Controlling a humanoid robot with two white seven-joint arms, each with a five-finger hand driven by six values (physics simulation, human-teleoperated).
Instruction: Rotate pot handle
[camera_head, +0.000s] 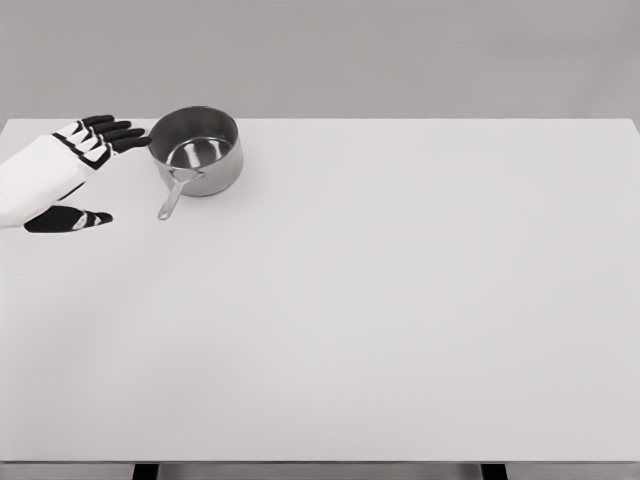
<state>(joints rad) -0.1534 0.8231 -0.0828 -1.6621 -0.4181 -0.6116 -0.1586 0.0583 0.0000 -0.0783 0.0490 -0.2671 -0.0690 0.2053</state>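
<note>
The left hand (85, 170) reaches in from the left edge of the head view, its dark fingers (118, 133) spread and stretched toward the saucepan (197, 150), its thumb (70, 218) held apart lower down. It grasps nothing. The fingertips lie just beside the saucepan's left rim; whether they touch the metal is hard to tell from this angle. The right hand is not in the picture.

The saucepan stands upright on the white tabletop (400, 300), near the far left corner. Its handle (172, 197) sticks out toward the camera and a little to the left, ending to the right of the thumb tip, with bare tabletop between it and the thumb.

The risks, as I judge them: the fingers are at the wall of the pan, not at the handle, so a push from here would likely slide the whole saucepan to the right instead of turning it. A push high on the rim could tip it. A sweep that catches only the tip of the handle may slip off, since the handle is thin and smooth.

The saucepan is a steel vessel with a shiny inside, and it looks empty; only reflections show on its bottom.
</note>
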